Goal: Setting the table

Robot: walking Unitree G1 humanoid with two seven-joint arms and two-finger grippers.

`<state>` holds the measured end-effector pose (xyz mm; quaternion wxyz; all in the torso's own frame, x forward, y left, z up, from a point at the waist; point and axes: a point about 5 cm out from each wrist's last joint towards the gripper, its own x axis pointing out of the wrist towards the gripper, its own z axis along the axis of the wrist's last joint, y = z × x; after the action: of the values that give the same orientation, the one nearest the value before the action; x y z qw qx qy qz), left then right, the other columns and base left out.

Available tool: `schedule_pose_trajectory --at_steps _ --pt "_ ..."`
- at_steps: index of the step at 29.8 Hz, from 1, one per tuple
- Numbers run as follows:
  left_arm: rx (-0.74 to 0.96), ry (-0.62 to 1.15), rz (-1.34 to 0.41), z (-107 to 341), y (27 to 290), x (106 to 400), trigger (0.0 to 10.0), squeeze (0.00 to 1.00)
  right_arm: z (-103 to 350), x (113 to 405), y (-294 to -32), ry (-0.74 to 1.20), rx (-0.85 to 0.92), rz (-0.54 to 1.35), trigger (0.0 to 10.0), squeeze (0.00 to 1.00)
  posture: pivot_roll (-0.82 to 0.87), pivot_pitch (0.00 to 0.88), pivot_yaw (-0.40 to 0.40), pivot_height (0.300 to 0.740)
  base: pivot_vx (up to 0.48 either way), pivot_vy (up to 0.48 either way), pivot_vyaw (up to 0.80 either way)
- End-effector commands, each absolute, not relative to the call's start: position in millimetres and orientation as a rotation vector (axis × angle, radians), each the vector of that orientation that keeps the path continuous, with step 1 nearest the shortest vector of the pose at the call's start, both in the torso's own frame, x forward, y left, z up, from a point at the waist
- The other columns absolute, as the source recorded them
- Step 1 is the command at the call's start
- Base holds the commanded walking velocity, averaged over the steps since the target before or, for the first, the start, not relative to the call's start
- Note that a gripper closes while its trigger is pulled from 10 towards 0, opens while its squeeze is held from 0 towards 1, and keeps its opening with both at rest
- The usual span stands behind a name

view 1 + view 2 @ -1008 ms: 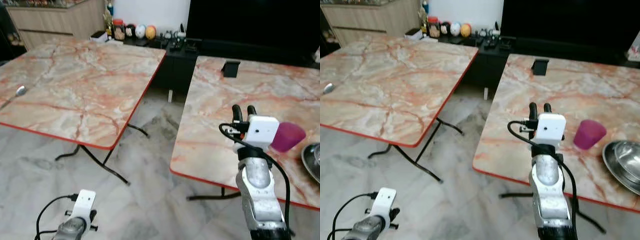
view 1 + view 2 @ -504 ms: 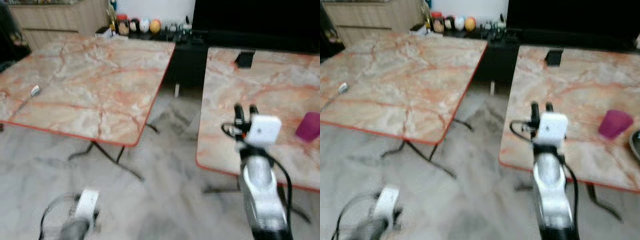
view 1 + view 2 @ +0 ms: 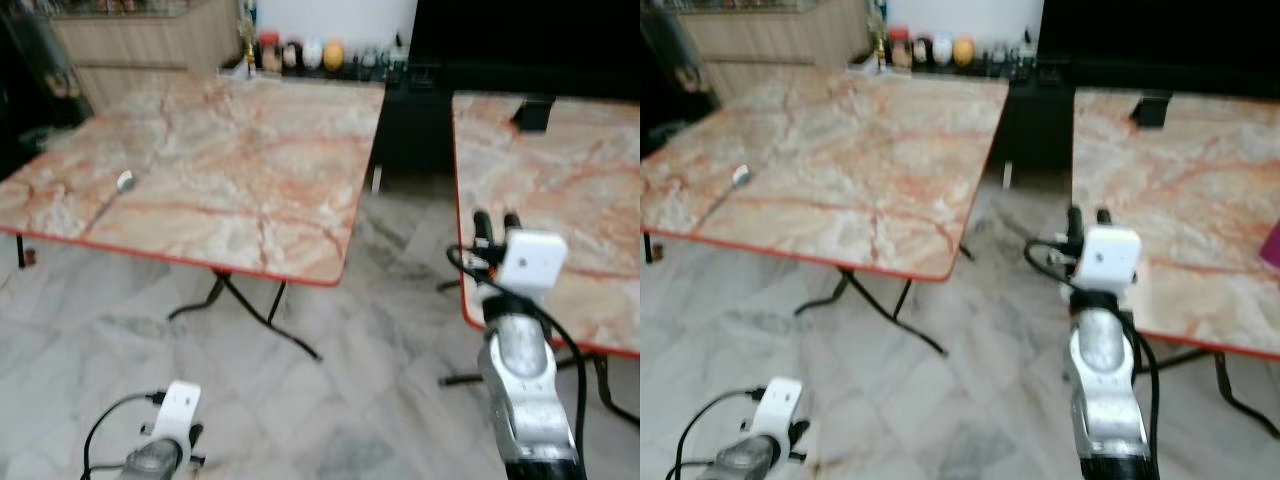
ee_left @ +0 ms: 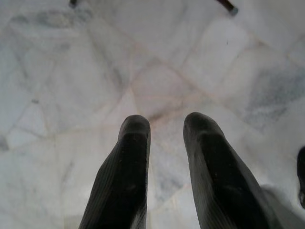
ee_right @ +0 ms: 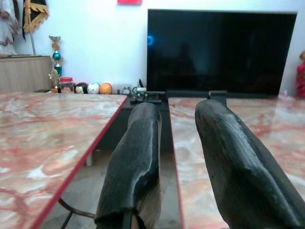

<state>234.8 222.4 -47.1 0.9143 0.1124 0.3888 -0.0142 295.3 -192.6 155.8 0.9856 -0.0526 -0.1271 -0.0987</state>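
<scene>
A metal spoon [image 3: 125, 181] lies near the left edge of the left marble table [image 3: 250, 170]. At the right edge of the right eye view a sliver of a purple cup [image 3: 1273, 245] stands on the right marble table [image 3: 1180, 190]. My right gripper [image 3: 493, 220] is raised in front of that table's near left corner, with its fingers [image 5: 138, 138] a little apart, open and holding nothing. My left gripper [image 4: 167, 126] hangs low over the marble floor, open and empty; its arm [image 3: 170, 440] is at the bottom left.
A gap of marble floor [image 3: 390, 300] runs between the two red-edged tables, whose folding black legs [image 3: 250, 310] reach into it. Behind stand a black TV console with a large TV [image 5: 219, 50], small ornaments [image 3: 300, 55] and a wooden cabinet [image 3: 150, 40].
The camera has swung left, so the whole scene has shifted right. The purple cup and metal bowls have slid to or past the right edge. Both arms keep their pose.
</scene>
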Motion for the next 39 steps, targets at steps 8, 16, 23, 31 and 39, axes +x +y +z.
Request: schedule_pose_trajectory --at_steps 8,16,23,31,39 --pt "0.244 0.827 -0.010 -48.8 230.1 230.1 10.0 0.00 159.4 299.1 -187.2 -0.255 -0.058 -0.197 10.0 0.00 -0.02 0.000 0.010 0.740 0.000 0.361 0.00" --pt "0.243 0.826 -0.006 -48.6 230.3 230.4 10.0 0.00 156.9 299.7 -185.5 -0.247 -0.057 -0.195 10.0 0.00 -0.01 0.000 0.011 0.740 0.000 0.361 -0.40" --pt "0.242 0.827 -0.005 -48.6 230.2 230.4 10.0 0.00 158.7 299.6 -185.3 -0.258 -0.066 -0.194 10.0 0.00 -0.02 0.000 0.012 0.740 0.000 0.360 0.00" --pt "0.241 0.826 -0.005 -48.9 229.8 230.2 10.0 0.00 158.3 299.9 -185.0 -0.259 -0.068 -0.192 10.0 0.00 -0.01 0.000 0.008 0.740 0.000 0.360 0.00" --pt "0.242 0.825 -0.004 -48.9 229.4 230.2 10.0 0.00 159.9 300.8 -184.0 -0.269 -0.067 -0.188 10.0 0.00 -0.01 0.000 0.008 0.740 0.000 0.361 0.00"
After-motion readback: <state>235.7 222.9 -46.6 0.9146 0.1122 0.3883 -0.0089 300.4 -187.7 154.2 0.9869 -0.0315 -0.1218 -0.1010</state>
